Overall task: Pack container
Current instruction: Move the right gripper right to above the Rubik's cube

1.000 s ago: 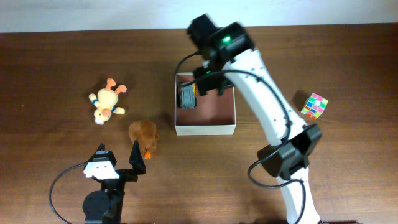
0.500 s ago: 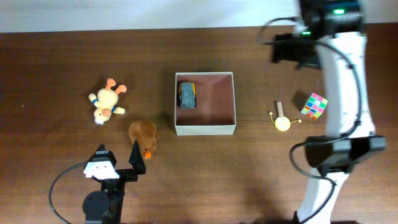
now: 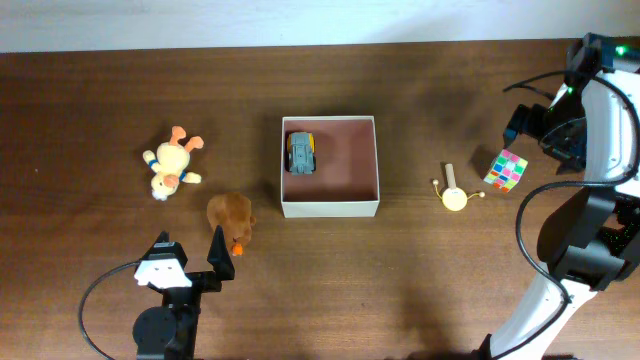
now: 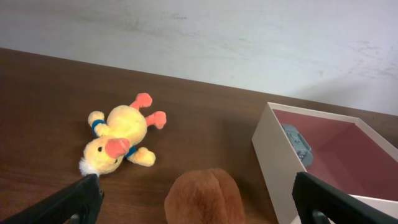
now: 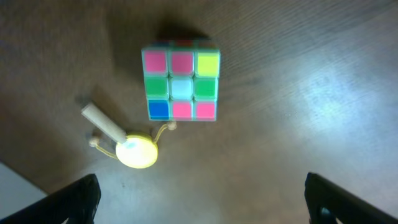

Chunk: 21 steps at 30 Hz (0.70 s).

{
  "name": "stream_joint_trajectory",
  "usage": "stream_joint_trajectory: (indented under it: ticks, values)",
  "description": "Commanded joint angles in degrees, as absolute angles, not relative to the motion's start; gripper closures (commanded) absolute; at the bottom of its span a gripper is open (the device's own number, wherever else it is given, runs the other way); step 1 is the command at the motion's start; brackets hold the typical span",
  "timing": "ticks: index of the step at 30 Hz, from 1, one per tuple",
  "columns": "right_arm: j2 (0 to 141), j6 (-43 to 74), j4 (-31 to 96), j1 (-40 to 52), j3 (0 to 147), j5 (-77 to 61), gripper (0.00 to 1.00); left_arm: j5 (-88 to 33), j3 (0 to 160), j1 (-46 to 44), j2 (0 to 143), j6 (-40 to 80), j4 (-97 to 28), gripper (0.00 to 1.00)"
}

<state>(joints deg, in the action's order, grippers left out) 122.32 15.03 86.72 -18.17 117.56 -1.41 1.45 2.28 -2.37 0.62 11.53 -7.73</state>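
The container (image 3: 330, 208) is a square white box with a pink-brown inside at the table's middle; a grey toy car (image 3: 301, 153) lies in its left part. It also shows in the left wrist view (image 4: 271, 149). A yellow duck plush (image 3: 170, 164) and a brown plush (image 3: 230, 215) lie left of it. My left gripper (image 3: 190, 262) is open and empty just below the brown plush (image 4: 205, 198). My right gripper (image 3: 545, 125) is open and empty, high above a colourful cube (image 3: 505, 169) at the right. The cube (image 5: 181, 84) and a yellow toy with a wooden handle (image 5: 127, 144) show below it.
The yellow toy with the handle (image 3: 454, 192) lies between the container and the cube. The duck (image 4: 118, 140) lies left of the brown plush in the left wrist view. A pale wall (image 4: 249, 37) runs behind the table's far edge.
My right arm swung away from above the container, across the back and out to the far right, ending above the cube. The car stays in the container. The left arm has not moved.
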Motion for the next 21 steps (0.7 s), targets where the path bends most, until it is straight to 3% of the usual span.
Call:
stream_joint_trajectory:
  ticks: [1,21]
  values:
    - [121.75,15.46,83.44,-18.37,114.21,-3.97,0.01,0.82,1.96,-2.07,0.36,10.41,-7.70,0.01]
    - [122.08,10.17,58.19,-16.88,92.14,-3.20,0.01,0.80,1.96,-2.09,0.36,10.41,-7.70,0.01]
